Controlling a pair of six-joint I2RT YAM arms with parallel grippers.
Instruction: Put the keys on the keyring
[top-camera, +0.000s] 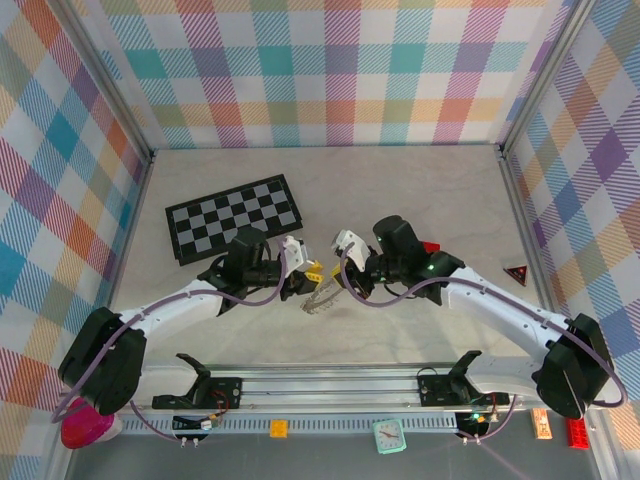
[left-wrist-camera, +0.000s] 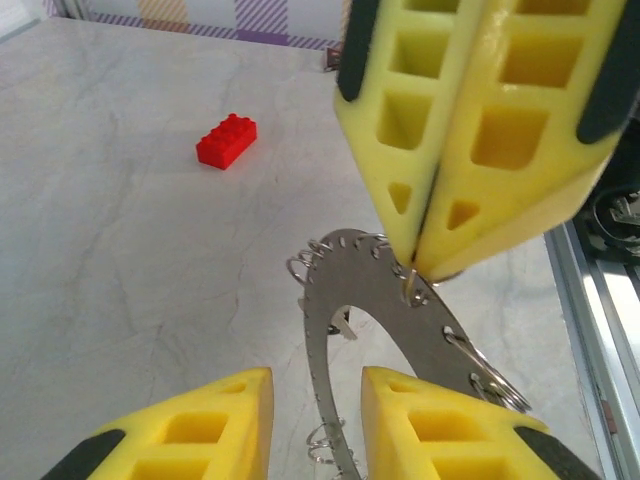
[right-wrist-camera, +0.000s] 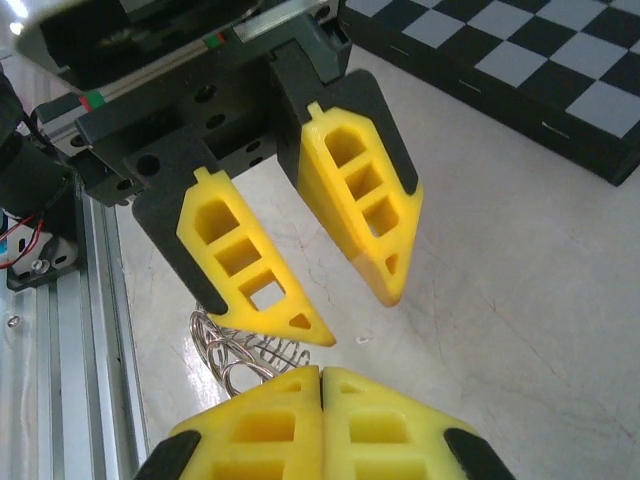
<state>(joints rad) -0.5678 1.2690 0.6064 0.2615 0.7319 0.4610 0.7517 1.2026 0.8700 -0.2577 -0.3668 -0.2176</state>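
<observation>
The keyring (left-wrist-camera: 400, 325) is a thin silvery plate ring with small wire loops along its rim, standing on edge between the two arms (top-camera: 320, 298). My left gripper (left-wrist-camera: 315, 385) is open, one finger on each side of the ring's rim with a gap on both sides. My right gripper (left-wrist-camera: 418, 270) is shut on a small loop at the ring's top edge. In the right wrist view its closed fingertips (right-wrist-camera: 322, 372) sit over the wire loops (right-wrist-camera: 235, 350), facing the open left gripper (right-wrist-camera: 362, 320). A key is in view on the table through the ring's opening.
A black-and-white chessboard (top-camera: 235, 215) lies behind the left arm. A red brick (left-wrist-camera: 226, 140) sits on the table beyond the ring, and a red triangle (top-camera: 517, 272) lies at the right. The metal rail (top-camera: 330, 385) runs along the near edge.
</observation>
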